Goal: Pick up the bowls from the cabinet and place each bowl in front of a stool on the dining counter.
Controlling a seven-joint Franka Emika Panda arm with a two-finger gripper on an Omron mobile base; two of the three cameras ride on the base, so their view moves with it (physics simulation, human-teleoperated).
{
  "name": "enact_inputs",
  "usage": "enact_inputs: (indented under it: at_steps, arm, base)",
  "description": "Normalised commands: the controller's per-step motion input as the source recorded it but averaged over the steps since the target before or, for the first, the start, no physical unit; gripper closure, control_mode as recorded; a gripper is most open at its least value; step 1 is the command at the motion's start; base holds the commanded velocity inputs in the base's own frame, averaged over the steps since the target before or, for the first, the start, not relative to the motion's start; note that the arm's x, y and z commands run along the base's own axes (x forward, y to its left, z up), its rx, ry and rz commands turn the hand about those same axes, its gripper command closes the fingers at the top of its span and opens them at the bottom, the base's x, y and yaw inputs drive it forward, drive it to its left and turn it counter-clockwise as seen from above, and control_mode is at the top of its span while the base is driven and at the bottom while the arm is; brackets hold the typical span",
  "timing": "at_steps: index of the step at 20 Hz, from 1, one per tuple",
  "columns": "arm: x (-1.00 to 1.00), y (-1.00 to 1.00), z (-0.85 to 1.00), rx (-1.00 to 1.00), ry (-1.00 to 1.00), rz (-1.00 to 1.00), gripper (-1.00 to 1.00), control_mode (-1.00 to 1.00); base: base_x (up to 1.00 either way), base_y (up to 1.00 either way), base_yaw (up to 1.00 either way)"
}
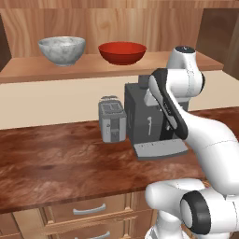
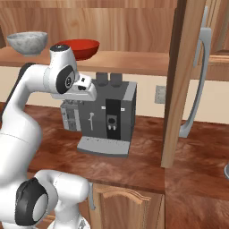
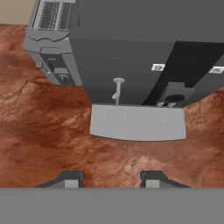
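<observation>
Two bowls stand side by side on the cabinet's wooden shelf point(image 1: 28, 70). The grey-white marbled bowl point(image 1: 62, 50) point(image 2: 27, 42) is on the left and the red bowl point(image 1: 122, 52) point(image 2: 85, 48) is to its right. My gripper point(image 3: 111, 179) hangs below shelf level, well under the bowls. It points down at the counter in front of a coffee machine. Its two fingertips stand apart with nothing between them, so it is open. One cabinet door point(image 2: 181, 80) stands swung open at the right. The stool and the dining counter are out of view.
A dark grey coffee machine point(image 1: 140, 114) point(image 2: 114, 114) point(image 3: 131, 48) with a pale drip tray stands on the reddish-brown counter point(image 1: 56, 163) under the shelf. A small silver toaster point(image 1: 112, 120) point(image 3: 50, 39) is at its left. The door's long handle point(image 2: 199, 76) juts out.
</observation>
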Motion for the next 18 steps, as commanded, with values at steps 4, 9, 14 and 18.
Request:
enact_inputs:
  at_steps: [4,9,14,18]
  arm:
    - [-0.02,0.0,0.0,0.0,-0.01,0.0,-1.0,-1.0]
    - [-0.09,0.0,0.1,0.0,-0.13,-0.03,-1.0,-1.0]
    - [-0.09,0.12,0.33,0.01,-0.22,-0.04,-1.0,-1.0]
    - [-0.01,0.25,0.41,0.0,-0.2,-0.06,-1.0,-1.0]
  base:
    - [0.0,0.0,0.0]
    - [0.0,0.0,0.0]
    - [0.0,0.0,0.0]
    - [0.0,0.0,0.0]
